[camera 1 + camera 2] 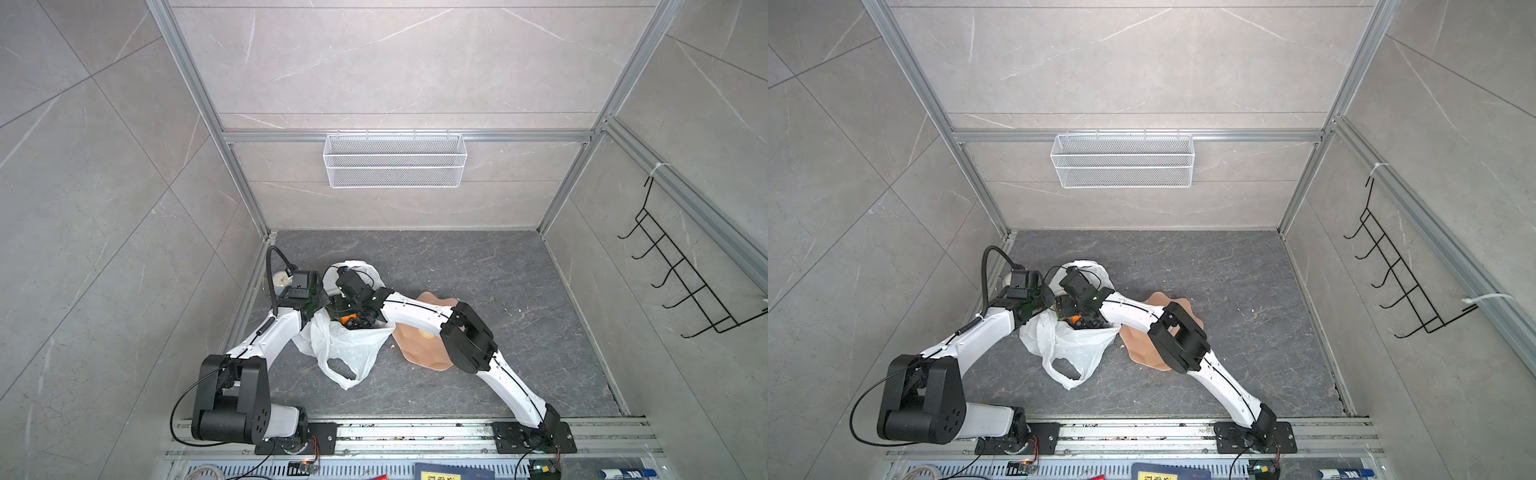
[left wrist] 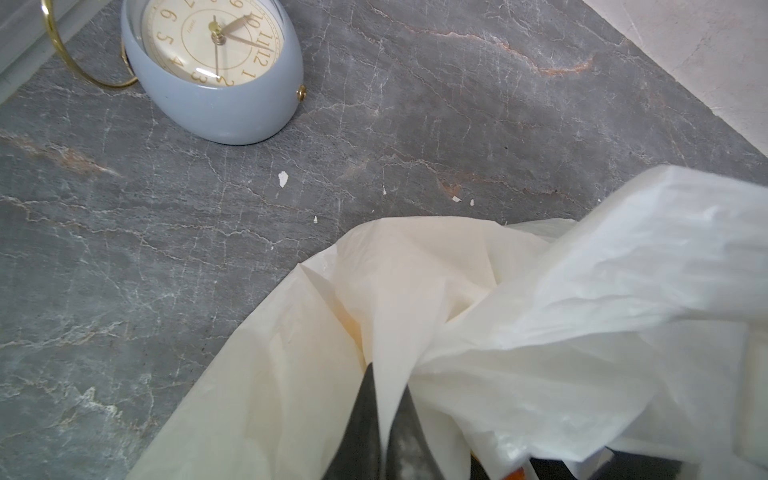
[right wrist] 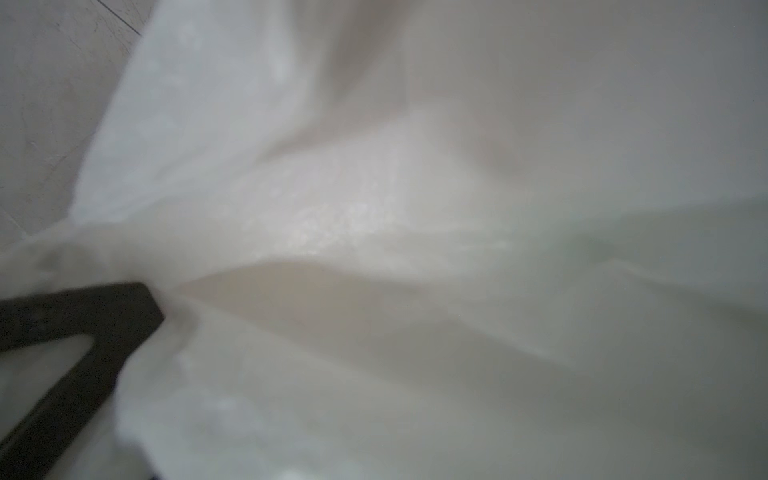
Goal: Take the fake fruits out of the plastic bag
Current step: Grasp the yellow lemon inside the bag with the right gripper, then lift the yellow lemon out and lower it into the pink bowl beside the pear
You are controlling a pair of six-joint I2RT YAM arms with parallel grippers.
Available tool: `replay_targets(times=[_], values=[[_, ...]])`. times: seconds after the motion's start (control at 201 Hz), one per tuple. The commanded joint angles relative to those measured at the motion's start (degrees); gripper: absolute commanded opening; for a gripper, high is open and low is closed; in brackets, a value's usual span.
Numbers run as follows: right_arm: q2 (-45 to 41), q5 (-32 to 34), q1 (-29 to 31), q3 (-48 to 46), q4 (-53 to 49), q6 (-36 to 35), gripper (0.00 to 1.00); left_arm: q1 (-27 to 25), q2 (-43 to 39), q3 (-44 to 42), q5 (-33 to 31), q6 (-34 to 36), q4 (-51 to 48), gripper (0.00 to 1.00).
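Plastic bag (image 1: 345, 345) (image 1: 1067, 345), crumpled, lies on the dark table (image 1: 519, 291) beside a pink plate (image 1: 415, 353) in both top views, the right claw (image 1: 360, 321) at its mouth. Left wrist view: left claw (image 2: 386, 376) pinched on a fold of bag. Right wrist view: one finger (image 3: 95, 324) against bag; open or closed, I cannot tell.

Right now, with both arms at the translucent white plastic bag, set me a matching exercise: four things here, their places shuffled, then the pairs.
Things
1. translucent white plastic bag
2. wavy-edged pink plate
3. white wire-mesh basket
4. pale blue round clock

Places
A. hung high at the back
B. at the dark grey table's far left
C. pinched in the shut left gripper
D. partly under the right arm

Pairs: 1-C, 2-D, 3-A, 4-B
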Motion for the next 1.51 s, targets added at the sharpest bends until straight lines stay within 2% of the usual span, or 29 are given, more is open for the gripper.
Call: replay_targets(times=[0.0, 0.129, 0.438, 0.617, 0.712, 1.21, 1.504], values=[[4.7, 0.6, 0.2, 6.3, -7.6, -1.4, 0.76, 0.5, -0.4, -0.8, 0.6, -0.3, 1.7, 0.07], [7.1, 0.4, 0.3, 10.3, -10.5, -1.8, 0.7, 0.7, -0.4, -1.2, 0.7, -0.2, 1.7, 0.07], [0.3, 0.0, 0.4, 5.2, -6.8, -3.2, 0.47, 1.0, -0.2, -1.3, 0.6, -0.2, 1.8, 0.08], [-4.4, -0.5, 0.4, 0.3, -3.4, -3.4, 0.42, 1.0, 0.2, -1.1, 0.5, 0.0, 1.6, 0.08], [-5.6, -0.6, 0.3, 1.2, -5.9, -3.5, 0.39, 1.0, 0.3, -1.0, 0.5, 0.2, 1.5, 0.08], [-21.0, -0.5, 0.7, -17.9, 1.4, -4.4, 0.39, 1.0, 0.3, -0.8, 1.1, 0.2, 1.7, 0.08], [-33.5, 0.9, 0.7, -31.2, 4.6, -4.7, 0.39, 1.0, 1.0, -1.0, 2.9, 0.5, 1.8, 0.08]])
